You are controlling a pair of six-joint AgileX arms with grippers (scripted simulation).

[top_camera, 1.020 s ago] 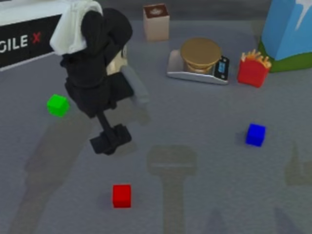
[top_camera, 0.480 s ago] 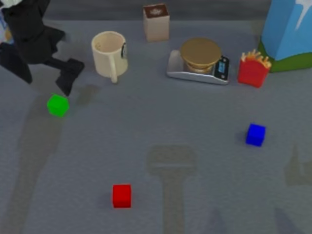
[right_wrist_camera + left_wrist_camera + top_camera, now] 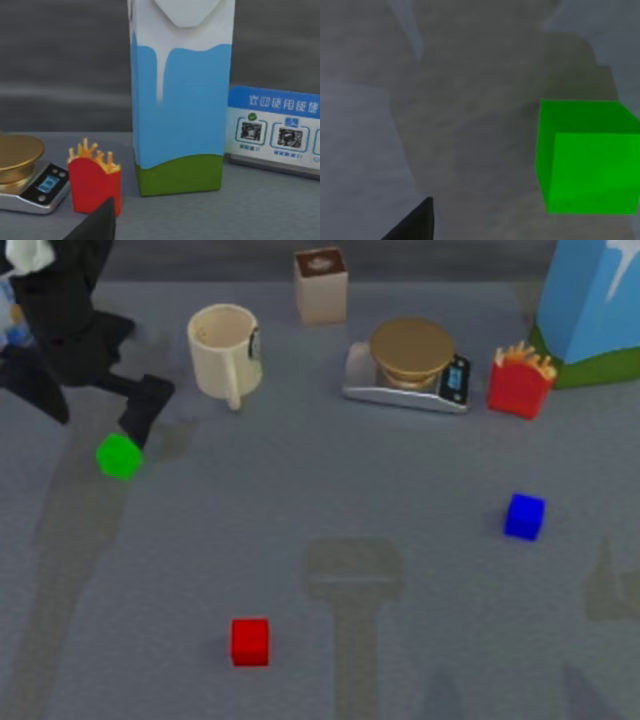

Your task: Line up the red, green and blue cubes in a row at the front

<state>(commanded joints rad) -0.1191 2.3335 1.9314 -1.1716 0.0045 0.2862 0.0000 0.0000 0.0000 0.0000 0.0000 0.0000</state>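
Cream mug (image 3: 222, 348), brown box (image 3: 320, 284), scale (image 3: 408, 368), fries carton (image 3: 519, 381), milk carton (image 3: 181, 95)

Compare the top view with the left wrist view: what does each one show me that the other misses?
Only the top view shows the red cube, the blue cube, the cream mug, the scale, the fries carton and the left claw at the table's left. Only the left wrist view shows the green cube close up, with one dark fingertip near it. Both show the green cube and grey table.

matte black left arm (image 3: 70, 330) with white wrap near its top
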